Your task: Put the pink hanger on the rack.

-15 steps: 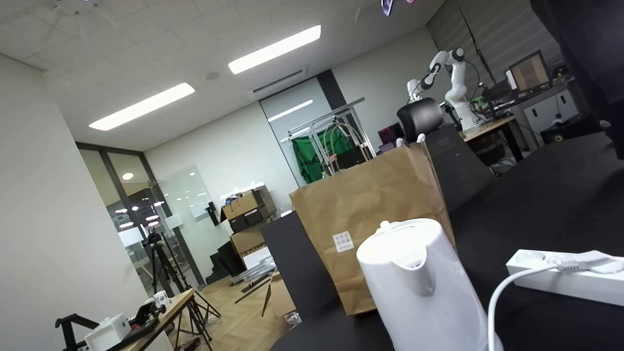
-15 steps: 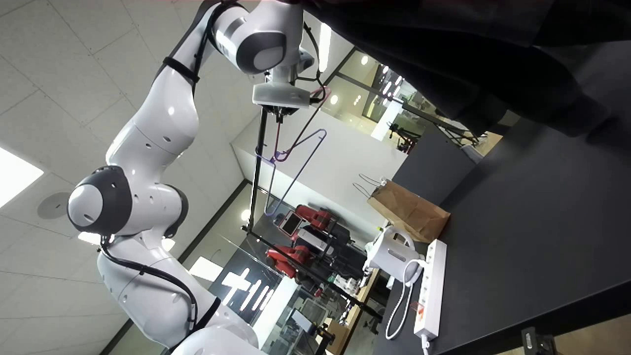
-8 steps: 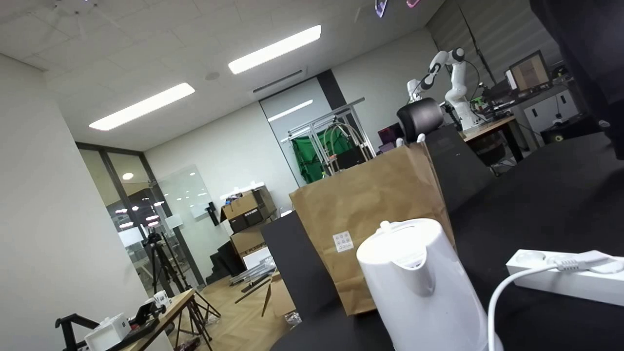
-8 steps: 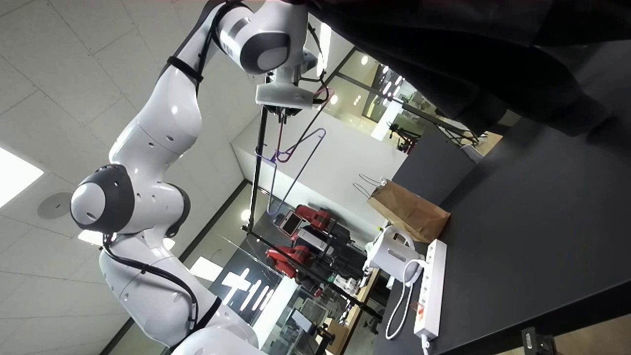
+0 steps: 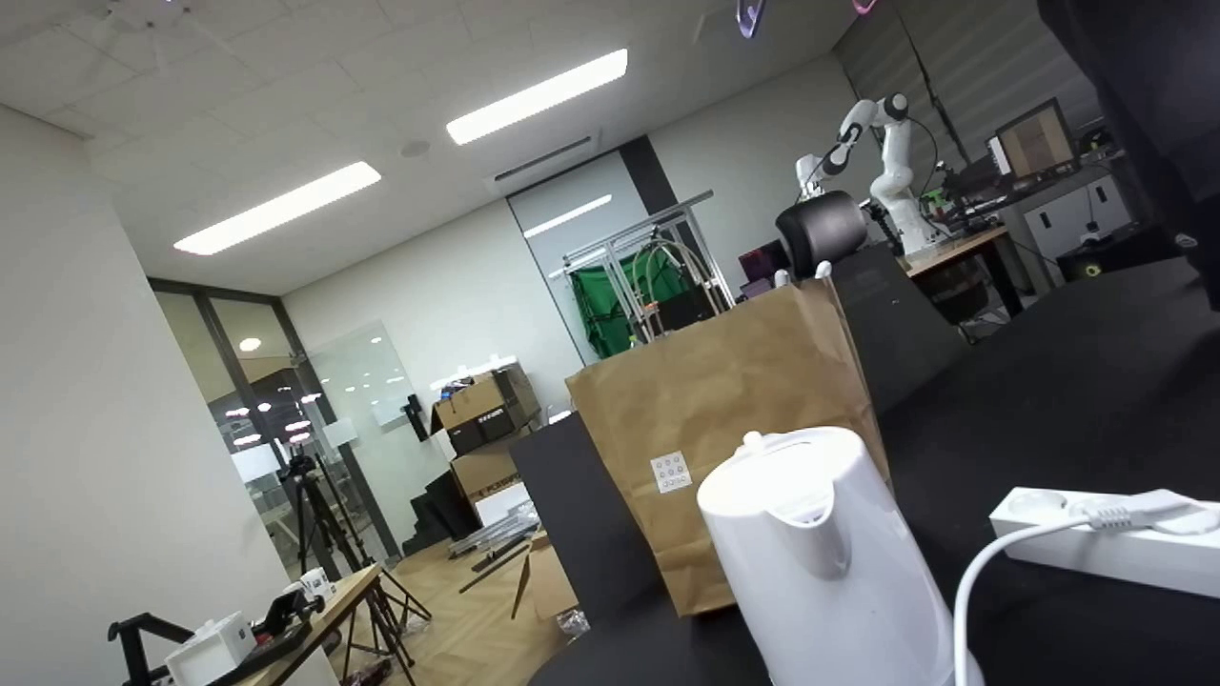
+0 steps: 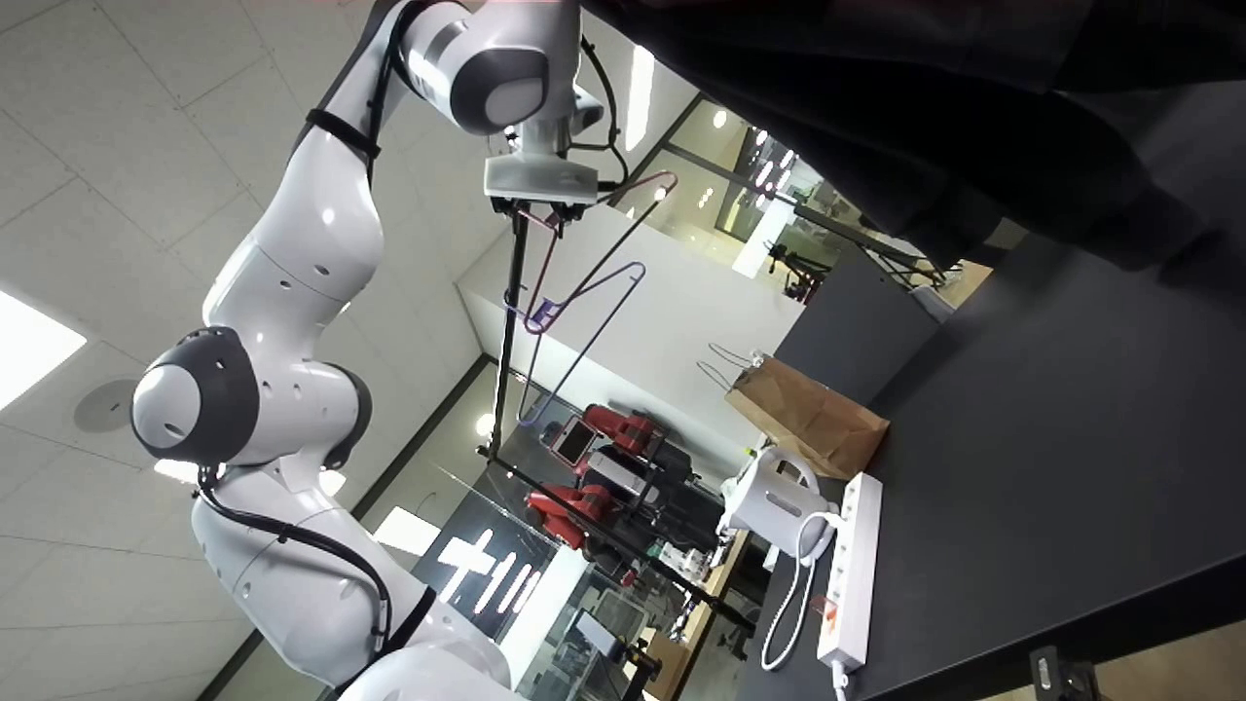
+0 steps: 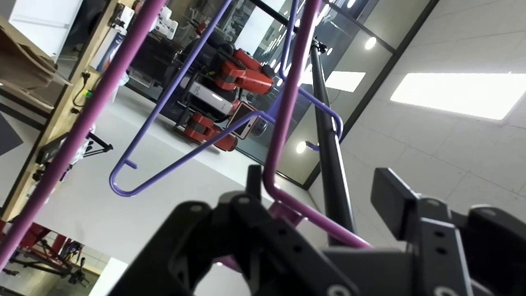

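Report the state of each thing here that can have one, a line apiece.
Gripper: open, jaws apart.
Pink hanger: not clamped; hook mostly hidden, so whether it hangs on the rack is unclear.
Purple hanger: hooked over the rack.
White kettle: upright, lid shut.
Paper bag: standing upright.
Plug: pushed into the power strip.
Ceiling lights: lit.
Monitor: on.
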Controlling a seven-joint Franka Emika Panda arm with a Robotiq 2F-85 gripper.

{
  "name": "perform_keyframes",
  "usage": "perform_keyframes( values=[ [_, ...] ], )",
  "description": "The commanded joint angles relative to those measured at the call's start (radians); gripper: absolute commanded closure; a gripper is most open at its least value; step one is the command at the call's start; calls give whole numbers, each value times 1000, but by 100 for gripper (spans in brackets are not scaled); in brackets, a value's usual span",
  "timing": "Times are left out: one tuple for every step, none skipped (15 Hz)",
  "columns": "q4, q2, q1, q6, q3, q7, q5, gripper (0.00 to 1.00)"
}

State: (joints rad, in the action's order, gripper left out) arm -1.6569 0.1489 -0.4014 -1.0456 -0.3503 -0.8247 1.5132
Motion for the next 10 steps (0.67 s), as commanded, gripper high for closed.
perform_keyframes(
  values=[
    [60,-13,-20,53,-12,50,-3,2],
    [69,-16,-24,68,-15,53,-4,0],
    [76,-19,-28,77,-19,52,-4,0],
    [83,-21,-32,87,-24,55,-5,0],
    [90,-23,-35,92,-28,54,-7,0],
    [97,-23,-38,96,-30,56,-8,0],
    [104,-22,-41,99,-34,58,-9,0],
    [109,-20,-43,101,-36,58,-8,0],
    [113,-17,-45,102,-37,60,-6,0],
    [114,-16,-46,100,-38,59,-5,0]
  ],
)
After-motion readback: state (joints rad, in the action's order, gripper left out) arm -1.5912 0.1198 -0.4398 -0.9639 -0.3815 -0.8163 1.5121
